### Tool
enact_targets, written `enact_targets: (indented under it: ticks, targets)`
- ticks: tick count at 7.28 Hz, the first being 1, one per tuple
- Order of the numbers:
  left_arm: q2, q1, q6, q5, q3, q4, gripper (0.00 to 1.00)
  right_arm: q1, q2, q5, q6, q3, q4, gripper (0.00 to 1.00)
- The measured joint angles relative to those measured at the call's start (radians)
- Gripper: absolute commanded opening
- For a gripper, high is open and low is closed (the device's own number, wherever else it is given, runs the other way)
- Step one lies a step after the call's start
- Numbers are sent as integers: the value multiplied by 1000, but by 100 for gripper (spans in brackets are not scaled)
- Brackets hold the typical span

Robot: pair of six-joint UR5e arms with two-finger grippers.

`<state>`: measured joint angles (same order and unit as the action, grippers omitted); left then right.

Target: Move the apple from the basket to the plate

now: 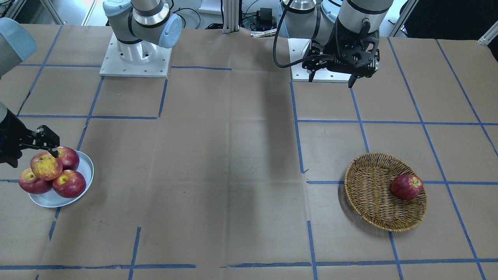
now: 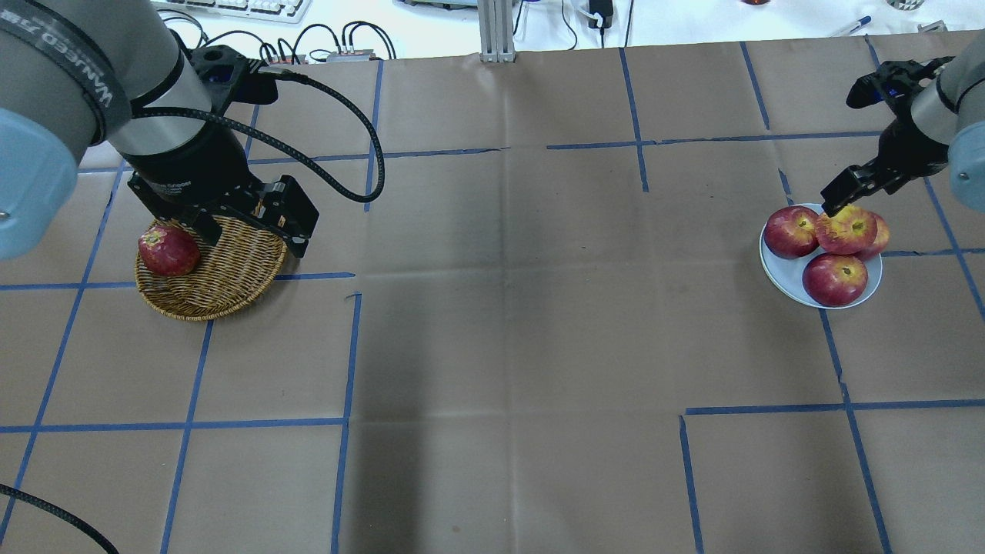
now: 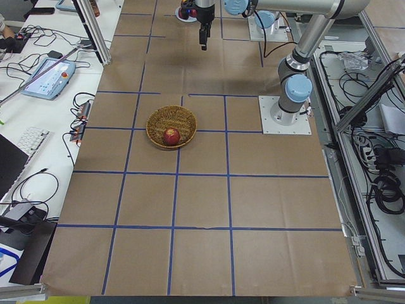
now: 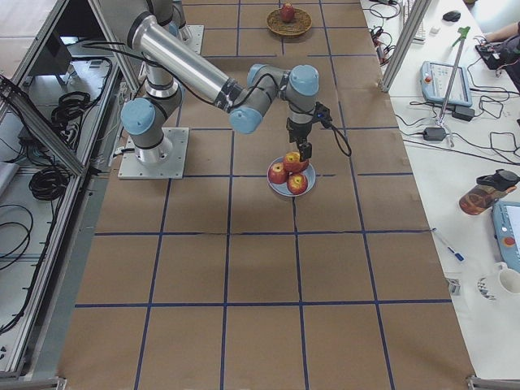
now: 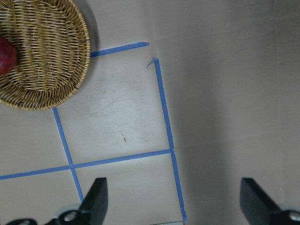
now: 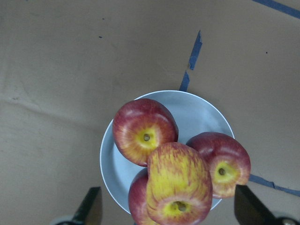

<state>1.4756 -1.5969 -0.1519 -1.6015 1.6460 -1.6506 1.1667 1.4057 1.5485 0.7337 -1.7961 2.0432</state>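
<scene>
The yellow-streaked apple [image 6: 178, 183] rests on top of three dark red apples on the pale plate [image 6: 197, 110], also seen in the front view [image 1: 46, 165] on the plate [image 1: 86, 171]. My right gripper [image 6: 171, 211] hangs just above it, jaws open wide to either side and holding nothing. The wicker basket [image 1: 369, 194] holds one dark red apple [image 1: 406, 187]. My left gripper [image 1: 332, 79] is open and empty, raised high, well back from the basket toward the robot side; its wrist view shows the basket [image 5: 47, 70] at the top left.
Brown paper with blue tape lines [image 2: 346, 346] covers the table. The arm bases [image 1: 134, 58] stand at the robot side. A black cable [image 2: 338, 100] loops off my left wrist. Keyboards and cables lie beyond the table's edge.
</scene>
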Motion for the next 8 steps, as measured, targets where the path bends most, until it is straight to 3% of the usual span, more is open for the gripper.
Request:
enact_targets:
  ticks: [2, 4, 6, 8]
  targets:
    - [0, 0, 0, 0, 0, 0, 99, 90, 67, -9, -171, 102, -203, 100]
    - [0, 0, 1, 0, 0, 0, 99, 241, 121, -4, -473, 192, -407, 100]
    - [1, 2, 4, 0, 0, 0, 99, 398, 146, 3, -756, 216, -474, 100]
    - [-1, 24, 7, 0, 2, 0, 99, 442, 152, 5, -852, 214, -485, 100]
